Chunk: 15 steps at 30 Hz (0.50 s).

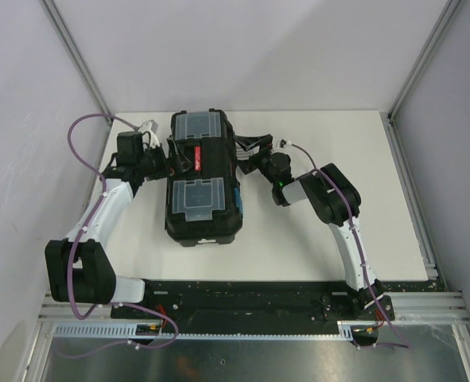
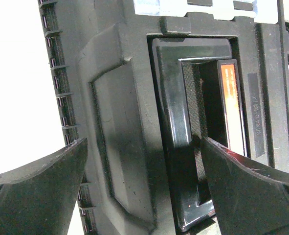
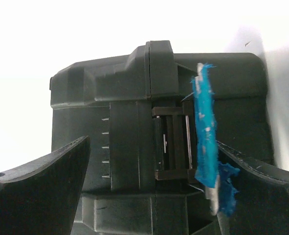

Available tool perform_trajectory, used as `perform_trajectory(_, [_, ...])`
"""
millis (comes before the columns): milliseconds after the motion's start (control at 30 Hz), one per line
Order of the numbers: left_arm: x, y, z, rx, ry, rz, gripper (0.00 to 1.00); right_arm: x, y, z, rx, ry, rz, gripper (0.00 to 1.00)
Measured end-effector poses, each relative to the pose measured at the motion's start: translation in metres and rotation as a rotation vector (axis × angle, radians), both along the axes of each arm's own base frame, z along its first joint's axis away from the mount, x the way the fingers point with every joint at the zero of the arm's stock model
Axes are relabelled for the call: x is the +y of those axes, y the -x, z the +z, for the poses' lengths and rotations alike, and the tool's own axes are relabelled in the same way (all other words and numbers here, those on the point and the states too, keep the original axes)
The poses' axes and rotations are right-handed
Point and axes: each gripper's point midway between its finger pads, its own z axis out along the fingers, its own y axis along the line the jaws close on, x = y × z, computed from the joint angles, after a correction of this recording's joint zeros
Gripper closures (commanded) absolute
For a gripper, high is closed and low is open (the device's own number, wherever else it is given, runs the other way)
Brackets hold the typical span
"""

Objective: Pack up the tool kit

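Observation:
The tool kit [image 1: 203, 215], a large black plastic box with its lid down, lies on the white table with two clear lid compartments [image 1: 196, 197] and a red-marked handle [image 1: 195, 155] between them. My left gripper [image 1: 171, 161] stands open at the box's left side, level with the handle. In the left wrist view the gripper [image 2: 144, 147] straddles the lid's left half, its right finger over the recessed handle [image 2: 171, 127] near the red label [image 2: 230, 95]. My right gripper [image 1: 246, 157] stands open against the box's right side. Its wrist view shows the gripper [image 3: 154, 147] around a blue latch [image 3: 205, 137], which stands swung out from the wall.
Grey enclosure walls and metal posts [image 1: 75, 56] ring the table [image 1: 338, 231]. A purple cable [image 1: 79, 135] loops beside the left arm. The arm bases sit on a black rail [image 1: 242, 298] at the near edge. A second blue latch [image 1: 237, 196] shows on the box's right side.

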Motion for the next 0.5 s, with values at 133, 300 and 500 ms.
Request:
perform_trajectory(133, [0.000, 0.000, 0.000, 0.000, -0.002, 0.002, 0.01, 0.000, 0.001, 0.000, -0.010, -0.056, 0.003, 0.01])
perform_trajectory(300, [0.000, 0.000, 0.000, 0.000, -0.002, 0.002, 0.01, 0.001, 0.003, 0.001, -0.019, -0.050, 0.028, 0.01])
perform_trajectory(500, [0.000, 0.000, 0.000, 0.000, -0.001, 0.002, 0.01, 0.012, 0.006, -0.002, -0.043, -0.071, 0.112, 0.01])
